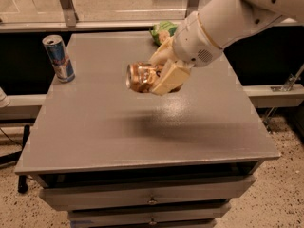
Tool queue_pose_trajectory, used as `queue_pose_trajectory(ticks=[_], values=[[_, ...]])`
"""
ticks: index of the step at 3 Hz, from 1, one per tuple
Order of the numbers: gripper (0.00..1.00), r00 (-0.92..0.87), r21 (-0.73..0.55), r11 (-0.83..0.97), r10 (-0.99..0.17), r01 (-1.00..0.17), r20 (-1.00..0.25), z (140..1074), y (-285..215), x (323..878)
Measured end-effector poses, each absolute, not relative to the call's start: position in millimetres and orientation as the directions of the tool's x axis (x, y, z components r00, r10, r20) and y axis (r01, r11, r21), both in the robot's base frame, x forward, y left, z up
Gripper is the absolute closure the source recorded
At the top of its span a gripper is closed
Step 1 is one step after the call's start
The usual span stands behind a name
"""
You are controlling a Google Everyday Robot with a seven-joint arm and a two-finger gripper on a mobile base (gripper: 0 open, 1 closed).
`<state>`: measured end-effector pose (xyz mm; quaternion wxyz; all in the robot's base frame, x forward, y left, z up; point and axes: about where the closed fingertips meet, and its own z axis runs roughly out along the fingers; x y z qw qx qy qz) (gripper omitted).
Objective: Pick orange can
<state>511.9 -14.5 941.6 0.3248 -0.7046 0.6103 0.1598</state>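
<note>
The orange can (137, 77) is hanging sideways in the gripper (154, 76), whose jaws are squeezing its body to keep it clear above the tabletop (118, 141), nearer the far edge; the blue can (58, 58) is standing by the far left corner

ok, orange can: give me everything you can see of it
The orange can is shiny copper-orange metal, dented, with a silver end. It is held sideways, that end facing left, clamped in the cream hand above the middle of the grey table. It hangs off the surface, its shadow below; only the hand touches it.
</note>
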Motion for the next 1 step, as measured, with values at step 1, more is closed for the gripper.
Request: queue_pose_trajectory(ticks=[1], values=[[1.0, 0.185, -0.249, -0.03, -0.754, -0.968, -0.63, 944.0, -11.8, 510.0]])
